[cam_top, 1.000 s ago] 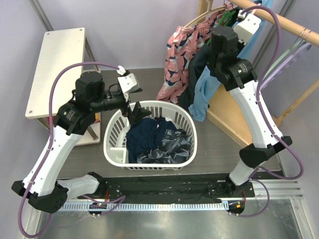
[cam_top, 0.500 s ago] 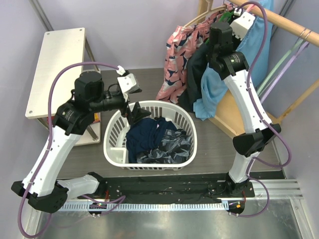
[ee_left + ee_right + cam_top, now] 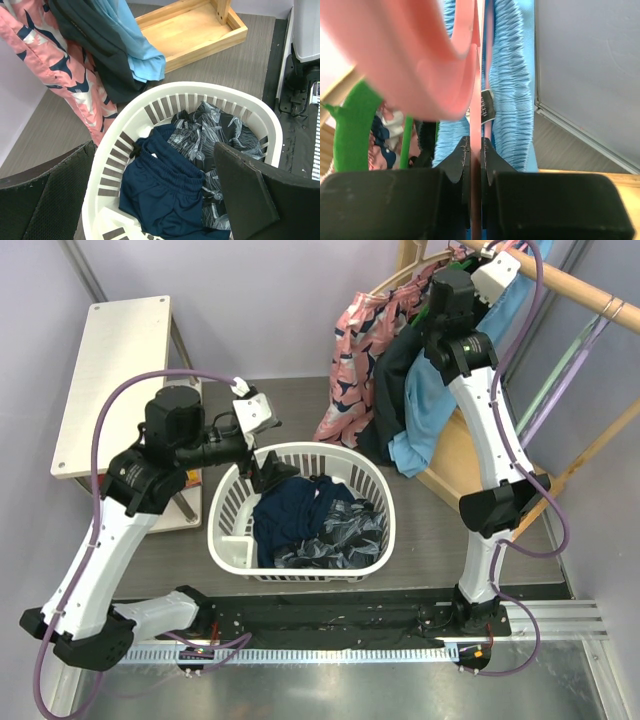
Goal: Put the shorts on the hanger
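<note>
Lavender walls surround a dark floor where a white laundry basket (image 3: 226,530) sits between the two arms, with a wooden rail (image 3: 585,292) crossing the upper right corner.

The right gripper (image 3: 476,150) is pinched tight on the thin pink bar of the hanger (image 3: 477,107), which runs straight out from between its jaws. The hanger's broad curved hook is blurred, up and to the left of the fingertips. The sky-blue shorts (image 3: 510,75) lie just beyond the jaws, with gathered fabric showing on both sides of the bar. A green hanger (image 3: 351,125) is off to the jaws' left.

Compared with a second ago, the right arm has stretched taller and drawn its elbow inward. This has carried the gripper closer to the rail, and the shorts (image 3: 422,415) hang a little higher beside the pink patterned garment (image 3: 352,350).

The left gripper (image 3: 150,192) has barely shifted. Its jaws stand wide apart and hold nothing, poised over the basket's far rim. Dark navy clothes (image 3: 160,200) lie directly below the gap between them.
</note>
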You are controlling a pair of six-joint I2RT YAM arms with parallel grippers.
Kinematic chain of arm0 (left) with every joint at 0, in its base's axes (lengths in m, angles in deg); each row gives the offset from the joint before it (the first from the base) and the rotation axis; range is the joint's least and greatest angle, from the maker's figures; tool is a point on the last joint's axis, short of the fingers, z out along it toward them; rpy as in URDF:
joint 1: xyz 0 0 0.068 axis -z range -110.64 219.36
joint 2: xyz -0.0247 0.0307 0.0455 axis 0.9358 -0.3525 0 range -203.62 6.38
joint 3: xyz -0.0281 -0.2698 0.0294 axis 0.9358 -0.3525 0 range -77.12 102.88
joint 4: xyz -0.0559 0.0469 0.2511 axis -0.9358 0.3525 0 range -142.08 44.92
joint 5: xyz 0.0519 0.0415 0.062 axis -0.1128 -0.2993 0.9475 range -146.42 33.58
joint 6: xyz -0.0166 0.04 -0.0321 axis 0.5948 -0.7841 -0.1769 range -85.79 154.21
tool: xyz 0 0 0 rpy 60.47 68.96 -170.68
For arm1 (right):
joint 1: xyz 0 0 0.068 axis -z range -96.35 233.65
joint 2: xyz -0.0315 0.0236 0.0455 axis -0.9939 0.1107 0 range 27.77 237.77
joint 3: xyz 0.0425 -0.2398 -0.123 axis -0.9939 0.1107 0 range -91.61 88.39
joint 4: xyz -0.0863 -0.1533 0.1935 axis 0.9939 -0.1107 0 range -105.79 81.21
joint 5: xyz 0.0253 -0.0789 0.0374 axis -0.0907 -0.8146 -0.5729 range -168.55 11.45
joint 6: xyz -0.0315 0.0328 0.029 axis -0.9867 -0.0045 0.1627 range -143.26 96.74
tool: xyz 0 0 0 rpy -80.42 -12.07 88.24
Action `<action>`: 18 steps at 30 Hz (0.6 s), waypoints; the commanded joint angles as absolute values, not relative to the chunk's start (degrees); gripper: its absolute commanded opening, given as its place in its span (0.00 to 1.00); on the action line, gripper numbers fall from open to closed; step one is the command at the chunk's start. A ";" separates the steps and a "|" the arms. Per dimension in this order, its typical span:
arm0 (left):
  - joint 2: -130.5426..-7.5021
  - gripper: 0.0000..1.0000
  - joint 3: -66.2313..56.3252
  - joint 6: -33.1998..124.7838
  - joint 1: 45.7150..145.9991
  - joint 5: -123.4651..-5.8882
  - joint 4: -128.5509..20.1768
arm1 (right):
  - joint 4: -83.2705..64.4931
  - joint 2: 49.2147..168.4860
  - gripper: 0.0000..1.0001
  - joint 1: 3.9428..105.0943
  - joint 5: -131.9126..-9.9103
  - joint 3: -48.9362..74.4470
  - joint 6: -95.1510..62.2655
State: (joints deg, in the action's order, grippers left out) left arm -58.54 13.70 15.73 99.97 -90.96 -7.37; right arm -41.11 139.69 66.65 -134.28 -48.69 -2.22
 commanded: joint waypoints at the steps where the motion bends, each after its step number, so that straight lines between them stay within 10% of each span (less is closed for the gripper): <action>1: -57.34 1.00 13.76 15.05 99.68 -91.04 -7.00 | -31.48 139.30 0.01 67.30 -132.96 -49.78 -1.81; 18: -56.20 1.00 12.53 13.91 99.68 -90.52 -5.77 | -28.57 144.22 0.01 64.93 -130.67 -48.98 -0.50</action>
